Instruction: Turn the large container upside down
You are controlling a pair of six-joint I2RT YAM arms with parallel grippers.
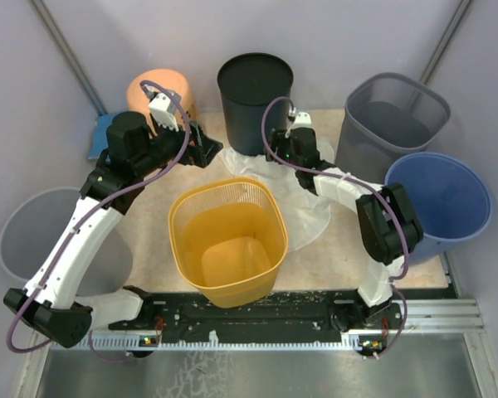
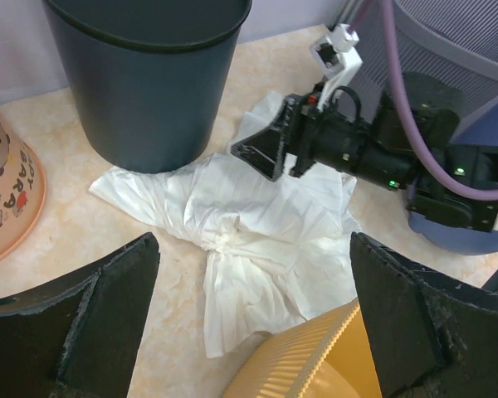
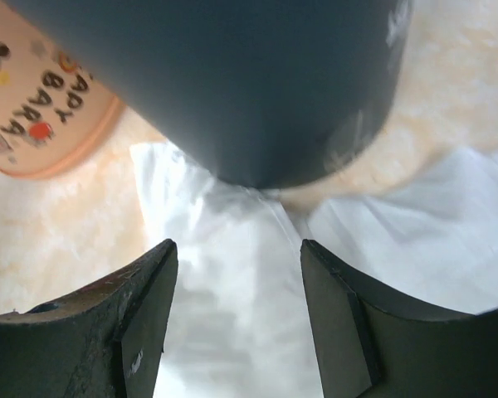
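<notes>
A large yellow ribbed basket (image 1: 228, 240) stands upright and empty in the middle of the table; its rim shows in the left wrist view (image 2: 315, 356). A tall black bin (image 1: 253, 99) stands upright behind it, on a crumpled white sheet (image 1: 311, 207). My left gripper (image 1: 212, 153) is open and empty, just left of the black bin's foot and above the sheet (image 2: 257, 215). My right gripper (image 1: 267, 156) is open and empty, low over the sheet (image 3: 232, 315), pointing at the black bin's base (image 3: 249, 83).
An orange patterned container (image 1: 153, 87) stands upside down at the back left. A grey mesh bin (image 1: 394, 116) and a blue bin (image 1: 440, 203) stand at the right, a grey bin (image 1: 25, 240) at the left. The right arm (image 2: 357, 149) lies across the sheet.
</notes>
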